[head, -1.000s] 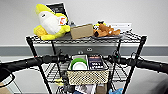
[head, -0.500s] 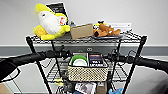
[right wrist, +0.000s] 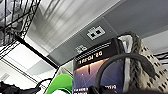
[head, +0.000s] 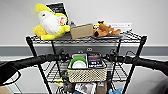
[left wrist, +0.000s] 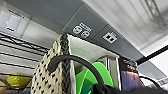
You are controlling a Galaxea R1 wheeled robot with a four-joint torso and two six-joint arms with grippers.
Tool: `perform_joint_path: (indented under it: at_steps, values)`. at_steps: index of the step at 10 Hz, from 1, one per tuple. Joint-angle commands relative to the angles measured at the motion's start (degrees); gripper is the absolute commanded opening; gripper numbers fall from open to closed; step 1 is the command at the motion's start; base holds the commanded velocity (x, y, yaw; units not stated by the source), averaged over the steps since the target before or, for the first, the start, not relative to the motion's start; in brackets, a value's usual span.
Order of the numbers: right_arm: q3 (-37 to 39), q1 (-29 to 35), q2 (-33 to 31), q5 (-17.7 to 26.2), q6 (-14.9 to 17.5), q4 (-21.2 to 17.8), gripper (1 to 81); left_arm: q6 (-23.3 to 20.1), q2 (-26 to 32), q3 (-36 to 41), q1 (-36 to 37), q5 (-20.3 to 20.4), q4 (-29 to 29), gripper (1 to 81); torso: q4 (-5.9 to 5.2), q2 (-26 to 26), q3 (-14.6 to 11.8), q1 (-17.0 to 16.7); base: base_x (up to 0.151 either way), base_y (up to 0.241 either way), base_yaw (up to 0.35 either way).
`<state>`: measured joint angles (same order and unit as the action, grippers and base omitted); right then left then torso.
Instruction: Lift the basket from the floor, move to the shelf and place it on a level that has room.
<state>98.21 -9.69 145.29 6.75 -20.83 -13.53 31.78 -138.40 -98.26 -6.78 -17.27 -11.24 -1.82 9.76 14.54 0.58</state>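
You have the basket (head: 87, 74) between your two arms, in front of the shelf (head: 136, 60) at its second level (head: 51, 72) — the left gripper (head: 65, 57) sits at one end, the right gripper (head: 111, 58) at the other, and both are clenched. In the wrist views a dark handle loop (left wrist: 75, 61) arcs over each end. It is beige weave with a white rim, carrying green plates (head: 78, 62) and a dark book (head: 95, 61).
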Motion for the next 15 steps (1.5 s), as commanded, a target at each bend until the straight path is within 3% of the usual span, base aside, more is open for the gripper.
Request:
perform_joint_path:
  at_steps: [1, 2, 5, 10, 15]
  values:
    - [-2.85, 10.08, 1.09, -0.86, -0.17, 0.08, 1.0, 0.12, -0.66, 3.06, 11.92, 2.42, -0.54, 1.0, 0.0, 0.0, 0.0, 0.0, 0.0, 0.0, 0.0]
    - [-3.12, 9.9, 0.82, -0.87, -0.08, 0.26, 81.1, 0.12, -0.04, 4.12, 11.92, 2.42, -0.54, 81.1, 0.0, 0.0, 0.0, 0.0, 0.0, 0.0, 0.0]
    - [-4.79, 9.29, -1.02, -0.95, -0.17, 0.17, 81.1, 0.12, 3.55, 7.98, 11.65, 2.42, -0.54, 81.1, 0.0, 0.0, 0.0, 0.0, 0.0, 0.0, 0.0]
    - [-16.3, 6.21, -12.18, -2.1, 0.0, 0.26, 81.1, 0.04, 15.42, 19.67, 7.7, 2.95, 1.75, 81.1, 0.0, 0.0, 0.0, 0.02, 0.0, 0.0, 0.0]
    - [-27.72, 1.65, -23.87, -6.49, 0.71, 0.26, 81.1, -1.02, 24.56, 29.78, 1.38, 3.3, 3.94, 81.1, 0.0, 0.02, -0.02, 0.0, 0.0, 0.0, 0.0]
